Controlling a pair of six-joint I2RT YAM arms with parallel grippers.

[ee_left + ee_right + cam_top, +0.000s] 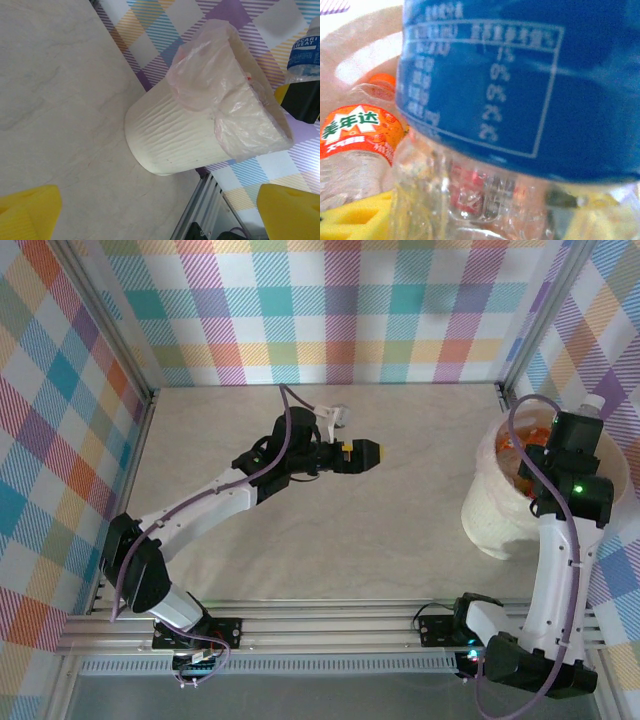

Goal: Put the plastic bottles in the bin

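From above, the right gripper [578, 428] hangs over the far right side of the bin [495, 520]. It is letting go of a blue-labelled bottle [592, 406] whose white cap [597, 399] points away toward the back wall. Orange-labelled bottles [520, 455] already lie inside the bin. The left gripper [365, 453] hovers over the table [400, 540], well apart from the bin and to its left, so the right arm is plainly the nearer one.

The left wrist camera looks across at the bin's ribbed wall and thin liner [200, 65]. Its yellow fingertips [27, 212] are spread wide with nothing between them (the blue label peeks in at the upper right edge).

The right wrist camera has the bottle close between yellow pads [355, 217], with one of the orange-labelled bottles just left of it. Release looks like the step under way, since the bin's mouth appears to lie straight beneath.
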